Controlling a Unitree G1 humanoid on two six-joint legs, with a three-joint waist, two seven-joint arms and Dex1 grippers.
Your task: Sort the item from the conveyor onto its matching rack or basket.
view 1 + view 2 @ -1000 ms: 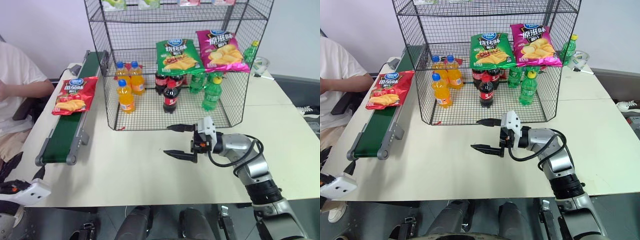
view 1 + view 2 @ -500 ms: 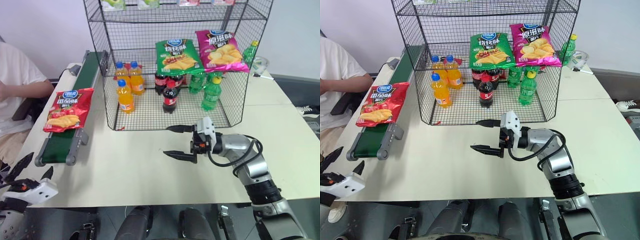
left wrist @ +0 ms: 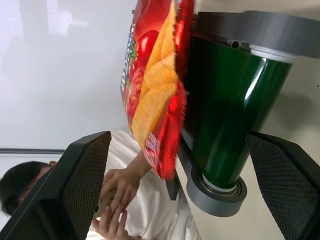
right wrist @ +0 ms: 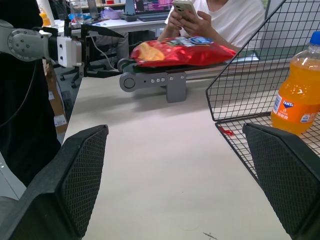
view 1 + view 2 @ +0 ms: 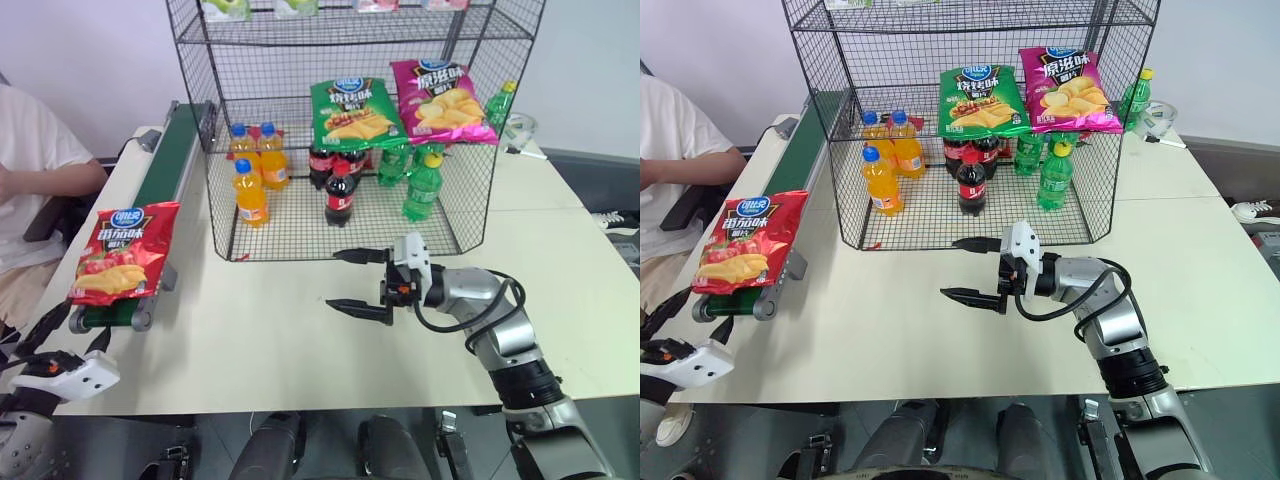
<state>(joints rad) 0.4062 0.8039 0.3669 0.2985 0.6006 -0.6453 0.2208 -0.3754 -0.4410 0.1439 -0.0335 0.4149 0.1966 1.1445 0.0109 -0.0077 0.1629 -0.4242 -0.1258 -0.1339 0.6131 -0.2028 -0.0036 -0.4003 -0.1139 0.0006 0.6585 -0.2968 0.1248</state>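
Red bag (image 5: 113, 252) carried down to near end of belt (image 5: 165, 195) and overhanging it, left gripper (image 5: 68, 343) wide open just below, right gripper (image 5: 358, 282) open idle by rack (image 5: 350, 110); ready to grab.

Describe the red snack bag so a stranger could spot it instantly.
Find the long green conveyor left of the wire rack. At its near end lies the red snack bag, overhanging the belt. Unlike the green bag and magenta bag in the rack, it is red.

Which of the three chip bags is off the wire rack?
The glossy red chip bag, lying at the near end of the dark green conveyor belt; the green and magenta bags sit on the rack's shelf.
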